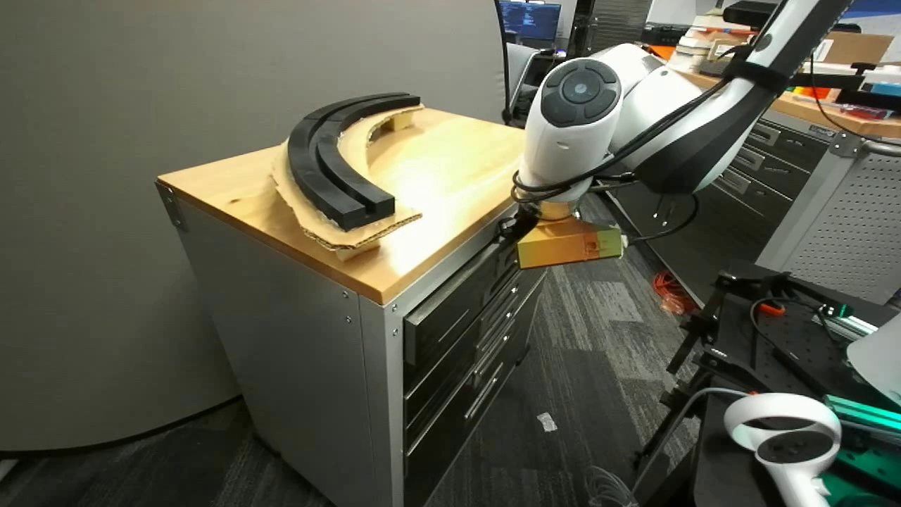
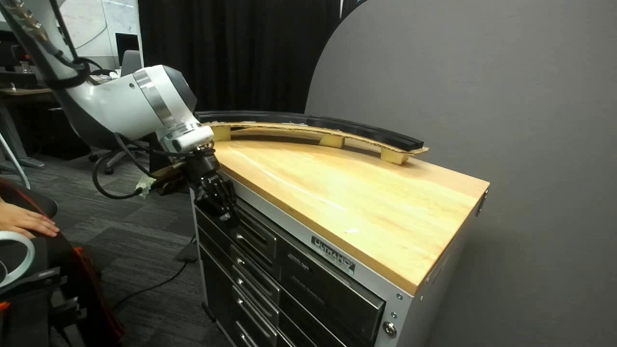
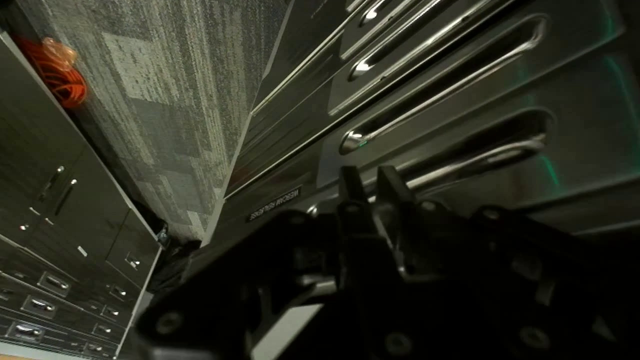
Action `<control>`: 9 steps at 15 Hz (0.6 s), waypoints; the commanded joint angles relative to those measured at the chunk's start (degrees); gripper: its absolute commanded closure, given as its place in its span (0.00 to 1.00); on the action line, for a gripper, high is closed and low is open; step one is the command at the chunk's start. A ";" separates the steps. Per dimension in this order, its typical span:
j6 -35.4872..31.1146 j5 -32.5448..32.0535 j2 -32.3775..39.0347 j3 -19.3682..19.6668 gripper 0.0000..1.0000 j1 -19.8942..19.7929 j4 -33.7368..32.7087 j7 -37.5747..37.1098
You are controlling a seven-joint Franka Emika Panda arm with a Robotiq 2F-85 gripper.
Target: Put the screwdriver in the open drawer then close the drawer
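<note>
The screwdriver does not show in any view; it is hidden or out of view. The drawer is the topmost of the wood-topped cabinet, in both exterior views (image 1: 443, 324) (image 2: 332, 289). It looks shut or nearly shut; I cannot tell whether it is fully flush. Its front and long handle fill the right of the wrist view (image 3: 575, 180). My gripper (image 3: 370, 172) has its fingers almost together, with a narrow gap and nothing seen between them. In an exterior view the gripper (image 2: 229, 217) is at the drawer's front, near the handle. I cannot tell whether it touches.
The black arc on cardboard (image 1: 317, 155) stands on the wooden top (image 2: 337, 207). Lower drawers (image 2: 260, 294) lie below. A dark tool chest (image 3: 60, 225) stands across the aisle. A black cart with a white controller (image 1: 781, 422) and a person's hand (image 2: 26, 221) are nearby.
</note>
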State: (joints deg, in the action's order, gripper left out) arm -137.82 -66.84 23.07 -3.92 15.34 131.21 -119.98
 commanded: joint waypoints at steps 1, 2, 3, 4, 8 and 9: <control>-5.46 0.89 -9.04 -2.82 0.51 -3.79 2.93 11.59; -6.38 3.39 -10.92 -4.12 0.45 -5.15 3.98 16.50; -8.21 4.94 -12.73 -4.56 0.38 -5.88 5.06 20.20; -10.17 7.58 -14.20 -5.12 0.31 -6.57 6.06 24.55; -14.62 19.33 -17.97 -14.23 0.00 -14.10 8.61 41.99; -15.43 22.94 -18.20 -16.57 0.00 -15.65 8.48 46.45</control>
State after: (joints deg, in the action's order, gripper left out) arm -150.12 -51.83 7.95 -14.62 4.34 137.94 -84.75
